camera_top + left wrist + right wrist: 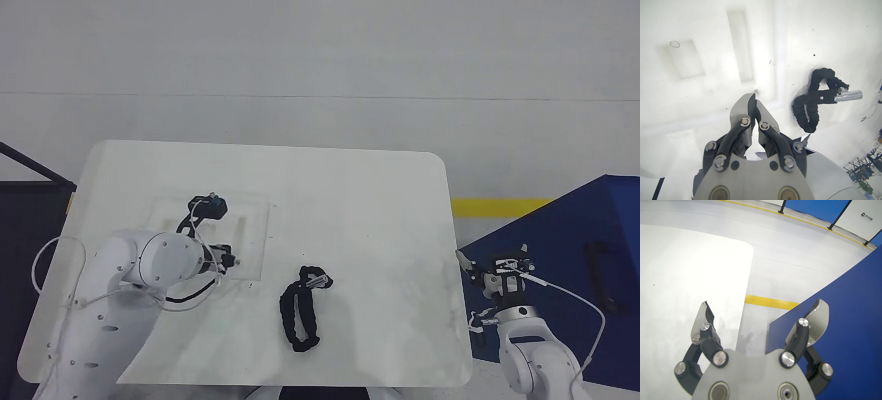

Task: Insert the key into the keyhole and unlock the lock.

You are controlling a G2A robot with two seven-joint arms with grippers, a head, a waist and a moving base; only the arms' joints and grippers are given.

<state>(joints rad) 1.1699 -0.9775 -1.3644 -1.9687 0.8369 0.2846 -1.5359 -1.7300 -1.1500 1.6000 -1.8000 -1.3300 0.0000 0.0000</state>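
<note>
Left gripper: the left gripper [754, 97] hovers well above the white foam tray [719, 106], its two fingers pressed together with no gap down their length.
What it holds: a small dark sliver [756, 92] pokes out right at the fingertips; I can't tell whether that is the key.
Lock: the lock [810, 106], a black fabric-sleeved loop, lies flat on the table [380, 200] off to one side of the left gripper, near it but clear of the fingers and outside the tray.
Lock body: its silver cylinder [849, 95] is on the part of the loop farthest from the left gripper and points away from it; I can't make out the keyhole from here.
Tray: ahead of the closed fingertips are two sunken pockets, one long and narrow, one wider with a thin wire ring [675, 44] lying in its far corner.
Right gripper: the right gripper [761, 302] hangs at the table's edge, well apart from the lock, fingers spread wide with nothing between them.
Under the right gripper: one finger is over the tabletop corner, the other over a blue panel [838, 306], with bare floor between.
</note>
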